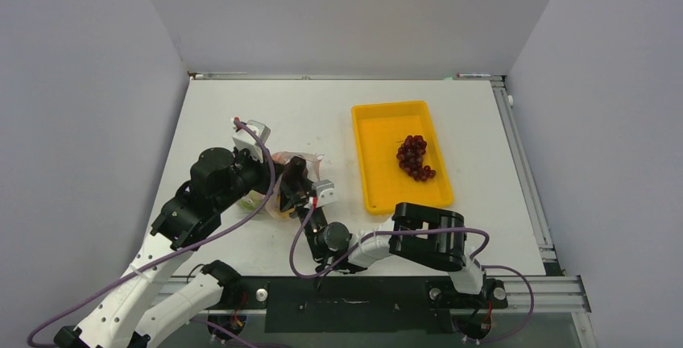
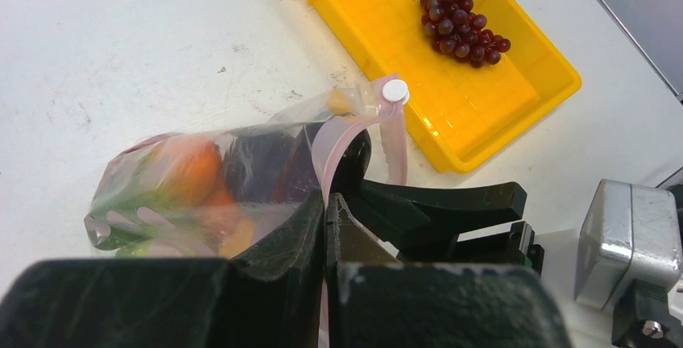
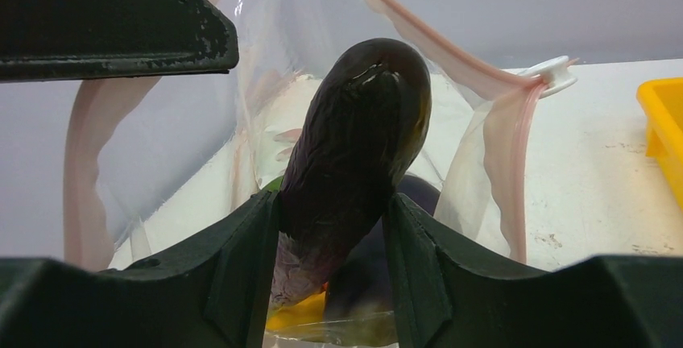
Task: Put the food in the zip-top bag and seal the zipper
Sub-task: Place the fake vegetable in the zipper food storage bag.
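Over white table (image 1: 322, 114), left tool (image 2: 324, 200) pinches zipper (image 2: 324, 153), right tool (image 3: 334, 219) pinches eggplant (image 3: 362, 122) at bag (image 2: 161, 179) mouth.

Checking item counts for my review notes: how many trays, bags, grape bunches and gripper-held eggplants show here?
yellow tray: 1
zip-top bag: 1
grape bunch: 1
eggplant held by the right gripper: 1
total: 4

Zip-top bag (image 2: 161, 175) is held up, centre-left of left wrist view; mouth is held open, pink zipper (image 2: 329, 151) unsealed. Orange piece (image 2: 189, 167) is seen inside. Dark eggplant (image 3: 354, 138) is held upright at the mouth. Grapes (image 2: 461, 18) are piled in yellow tray (image 2: 515, 98), upper right.
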Available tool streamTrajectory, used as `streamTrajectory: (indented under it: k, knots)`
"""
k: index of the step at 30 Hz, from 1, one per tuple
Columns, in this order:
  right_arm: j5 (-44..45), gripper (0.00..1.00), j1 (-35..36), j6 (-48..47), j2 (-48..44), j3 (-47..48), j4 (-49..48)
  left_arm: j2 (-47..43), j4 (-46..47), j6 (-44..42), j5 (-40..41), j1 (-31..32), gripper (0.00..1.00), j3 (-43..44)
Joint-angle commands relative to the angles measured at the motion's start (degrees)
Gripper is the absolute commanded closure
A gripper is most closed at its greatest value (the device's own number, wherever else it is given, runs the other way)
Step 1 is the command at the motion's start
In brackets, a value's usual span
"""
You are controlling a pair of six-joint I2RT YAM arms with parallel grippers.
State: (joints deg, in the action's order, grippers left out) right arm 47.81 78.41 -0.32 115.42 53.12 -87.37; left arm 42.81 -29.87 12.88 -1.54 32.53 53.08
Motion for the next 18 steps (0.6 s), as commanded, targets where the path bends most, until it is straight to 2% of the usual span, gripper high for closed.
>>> streamTrajectory:
  k: [1, 4, 7, 14, 18]
  knots:
    - [-0.5, 0.5, -0.1, 1.8, -0.2, 0.3, -14.5, -0.6, 3.1, 0.1, 0.0, 0.0, 1.0, 1.4]
    - [-1.2, 0.38, -0.1, 1.6, -1.3, -1.2, -14.4, -0.7, 3.1, 0.1, 0.0, 0.0, 1.0, 1.4]
    - [-1.4, 0.31, -0.1, 1.7, -2.8, -2.7, -13.4, -0.6, 3.0, 0.1, 0.2, 0.0, 1.0, 1.4]
    - [-2.7, 0.27, 0.0, 1.6, -7.2, -5.6, -10.4, -0.5, 3.0, 0.0, 0.6, 0.0, 1.0, 1.3]
    - [-3.7, 0.25, -0.1, 2.3, -11.9, -6.5, -1.9, -0.5, 2.9, 0.0, 0.7, 0.0, 1.0, 1.3]
